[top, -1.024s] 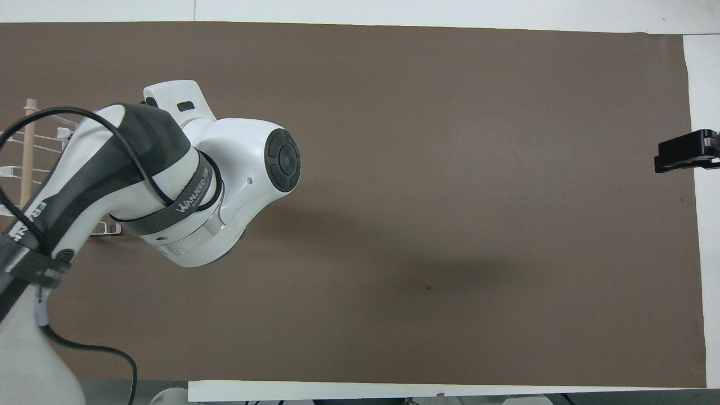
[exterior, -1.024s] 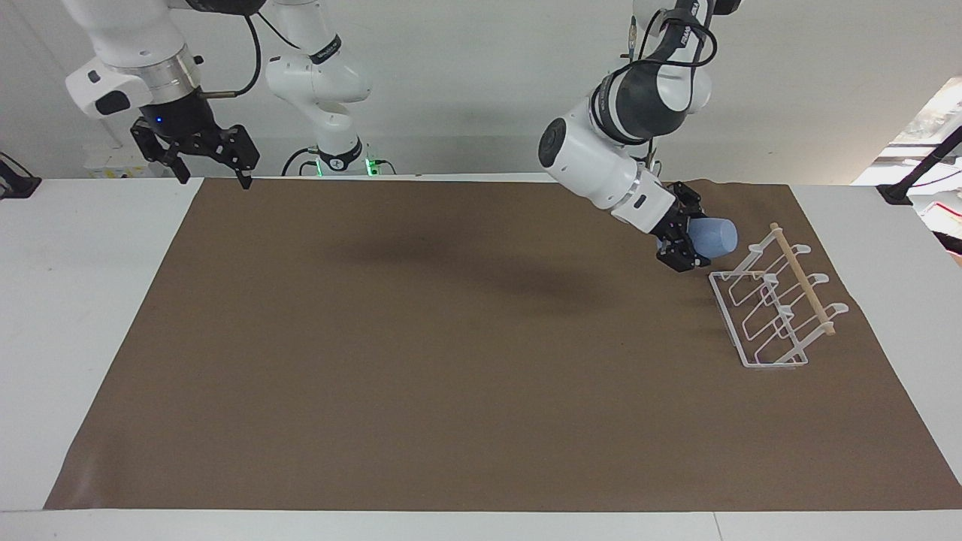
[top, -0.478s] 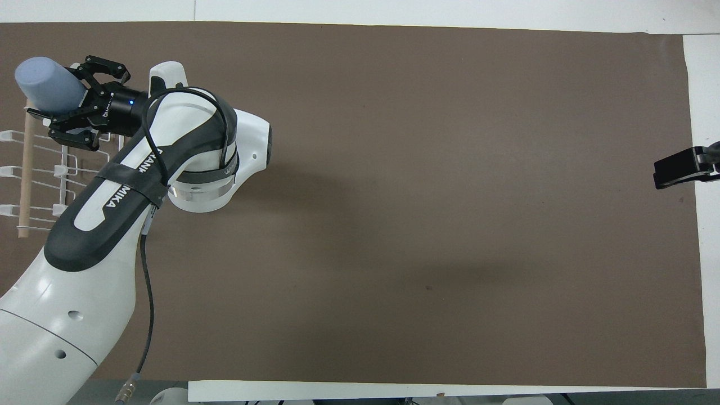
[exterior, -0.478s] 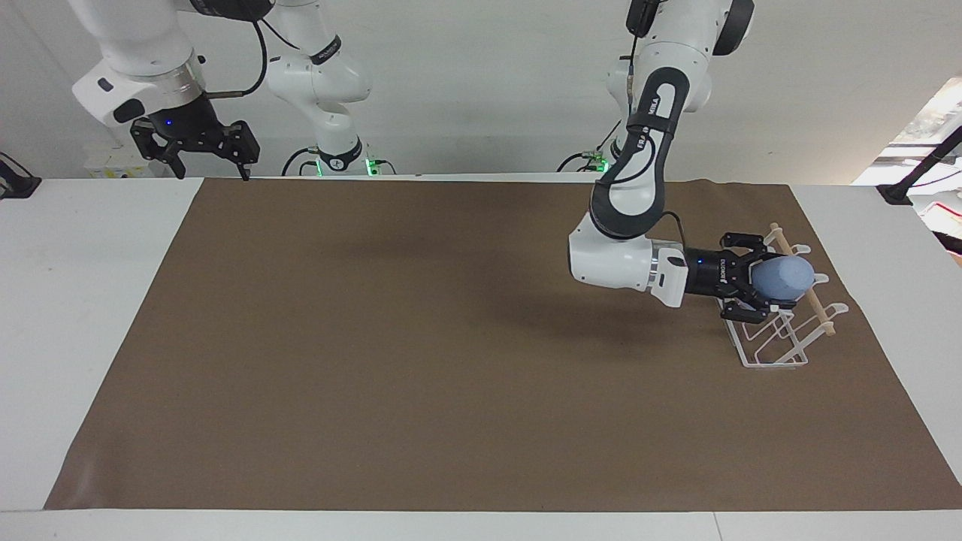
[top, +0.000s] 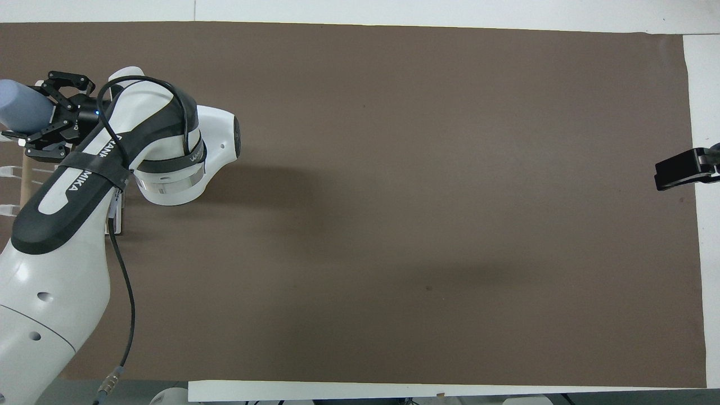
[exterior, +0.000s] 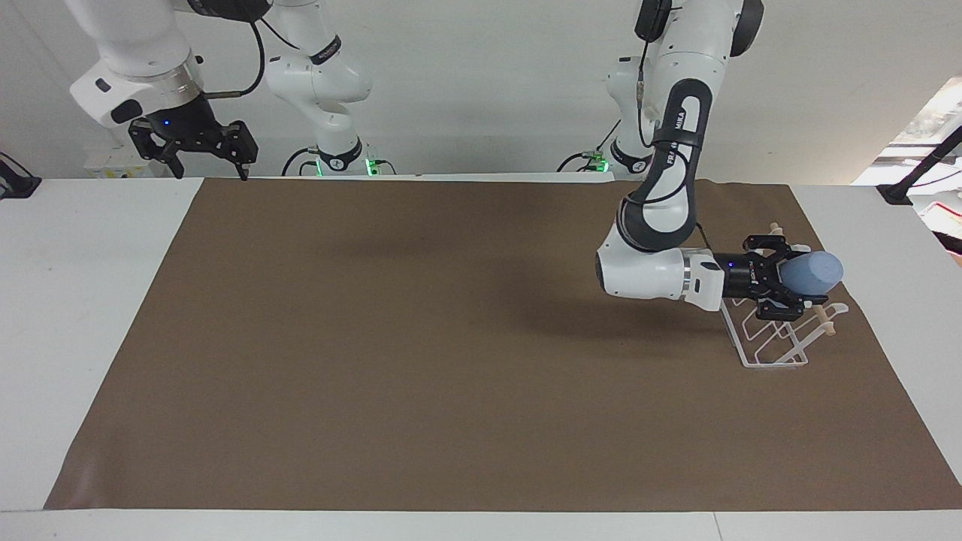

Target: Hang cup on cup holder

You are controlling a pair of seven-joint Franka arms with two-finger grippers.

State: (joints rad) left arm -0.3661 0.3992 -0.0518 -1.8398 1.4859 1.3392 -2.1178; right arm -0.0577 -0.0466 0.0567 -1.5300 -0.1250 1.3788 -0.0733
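1. Blue plastic cup [exterior: 814, 272] has shifted since half a second ago: it was over the middle of the cup holder [exterior: 774, 342], now it's pushed out toward the left arm's end of the table, sticking past the wooden dowel [exterior: 821, 318]. A full second ago it was short of the rack altogether, on the side nearer the robots.
2. Left gripper [exterior: 789, 288] is clamped on the cup by its rim end, so the narrower closed base points away from the wrist. It's up in the air over the rack, forearm lying nearly level with the table and the elbow bent up high.
3. From overhead the cup [top: 21, 110] just touches the picture's edge, left gripper [top: 35, 118] right against it, and the arm covers most of the rack.
4. Right gripper [exterior: 207, 161] waits, raised above the table edge at the right arm's end, fingers apart, nothing in them. Barely budged across the three moments.
5. Materials: the cup is matte and plain, tapered, no handle. The cup holder is thin white wire with a rectangular base and slanted looped prongs, pale round dowel along the top. It sits on a dull brown mat [exterior: 421, 361] covering most of the white table [exterior: 90, 300].
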